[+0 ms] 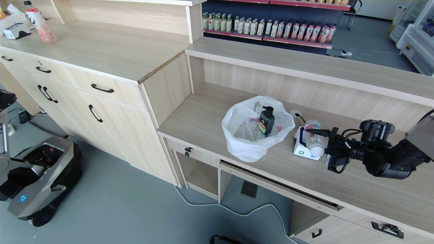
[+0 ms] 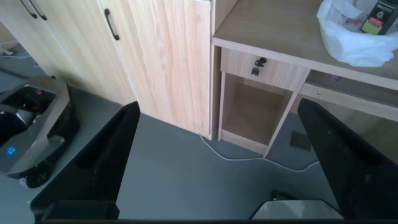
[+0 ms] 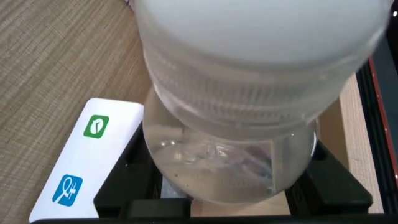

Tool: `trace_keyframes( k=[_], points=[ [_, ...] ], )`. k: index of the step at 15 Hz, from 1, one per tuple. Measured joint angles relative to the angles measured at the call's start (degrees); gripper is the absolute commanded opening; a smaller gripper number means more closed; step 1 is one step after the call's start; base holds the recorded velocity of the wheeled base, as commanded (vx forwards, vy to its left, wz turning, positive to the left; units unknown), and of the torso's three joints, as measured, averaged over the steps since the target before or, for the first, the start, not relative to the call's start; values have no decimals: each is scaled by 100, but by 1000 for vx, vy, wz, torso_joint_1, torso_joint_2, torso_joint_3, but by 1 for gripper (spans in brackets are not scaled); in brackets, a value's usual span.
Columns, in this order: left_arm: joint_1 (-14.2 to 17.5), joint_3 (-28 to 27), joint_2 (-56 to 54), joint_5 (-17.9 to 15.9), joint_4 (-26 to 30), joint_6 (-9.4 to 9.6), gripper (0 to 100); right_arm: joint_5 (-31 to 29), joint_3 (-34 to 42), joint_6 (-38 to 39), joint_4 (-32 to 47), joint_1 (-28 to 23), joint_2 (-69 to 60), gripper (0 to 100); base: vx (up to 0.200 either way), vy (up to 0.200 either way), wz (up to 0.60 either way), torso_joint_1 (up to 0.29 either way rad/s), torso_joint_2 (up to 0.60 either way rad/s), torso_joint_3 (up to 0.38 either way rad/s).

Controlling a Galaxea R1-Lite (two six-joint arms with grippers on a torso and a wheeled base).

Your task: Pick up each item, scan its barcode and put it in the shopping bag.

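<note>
- Head view: the right tool (image 1: 318, 145) is closed on a clear plastic bottle with a white cap (image 1: 313, 139). It holds the bottle just over the little white scanner box (image 1: 299, 149), on the right side of the pale wooden surface (image 1: 203, 118).
- Just left of the scanner box sits the white plastic shopping bag (image 1: 237, 135), open at the top. A black pump bottle (image 1: 267, 122) stands inside it.
- Left wrist view: the left tool (image 2: 217, 112) is wide open and holds nothing. Its two dark fingers (image 2: 106, 162) hang over the grey floor (image 2: 186, 168), near the wooden cupboard doors (image 2: 168, 56). The shopping bag shows far off on the surface.
- Right wrist view: the clear bottle is very close, with its white cap toward the camera. It is right above the scanner box, which has one green mark and one blue mark.
</note>
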Motion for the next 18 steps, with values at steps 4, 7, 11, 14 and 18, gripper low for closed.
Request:
trace_keyframes(
  k=[4, 7, 11, 14, 18],
  points=[
    [0, 0, 0, 0, 0, 0, 100, -16, 66, 1268, 222, 91, -773, 0, 0, 0, 0, 0, 0, 0],
    [0, 0, 0, 0, 1, 0, 100, -495, 105, 3024, 1389, 2, -1914, 0, 0, 0, 0, 0, 0, 0],
    [0, 0, 0, 0, 0, 0, 100, -2512, 313, 6359, 2322, -325, -3084, 0, 0, 0, 0, 0, 0, 0],
    [0, 0, 0, 0, 1, 0, 100, -3068, 791, 6783, 2617, -675, -3496, 0, 0, 0, 0, 0, 0, 0],
    [0, 0, 0, 0, 1, 0, 100, -3101, 1246, 6761, 2582, -1113, -3746, 0, 0, 0, 0, 0, 0, 0]
  ],
)
